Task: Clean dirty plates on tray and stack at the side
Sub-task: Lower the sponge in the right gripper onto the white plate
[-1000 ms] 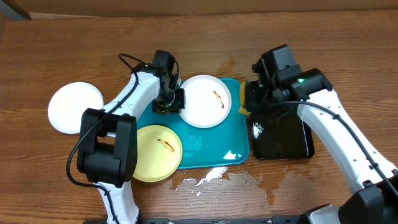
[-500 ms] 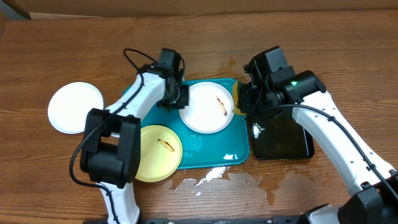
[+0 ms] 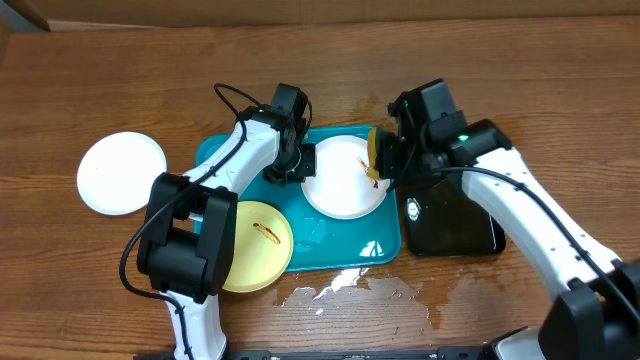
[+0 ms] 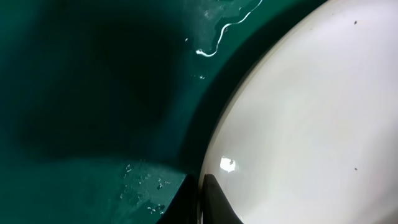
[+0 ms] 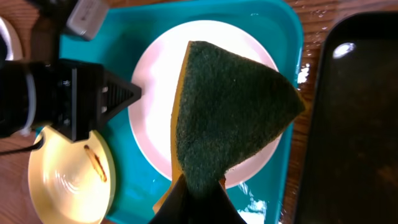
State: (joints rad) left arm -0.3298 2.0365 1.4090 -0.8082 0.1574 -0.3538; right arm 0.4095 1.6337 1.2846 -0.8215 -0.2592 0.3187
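On a wooden table (image 3: 120, 80) streaked with spilled water (image 3: 340, 285), the left gripper (image 3: 290, 165) pinches the left rim of the smeared white plate (image 3: 345, 185) on the wet turquoise tray (image 3: 340, 250), while the right gripper (image 3: 382, 160) clamps a sponge (image 5: 230, 112) over the plate's right edge, and the yellow plate (image 3: 255, 245) overhangs the tray's near-left corner.

overhead looks down; both wrist views close (left nearest), sharing white plate (image 3: 340, 188)

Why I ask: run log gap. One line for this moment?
left gripper: grips white plate rim | right gripper: holds sponge over white plate
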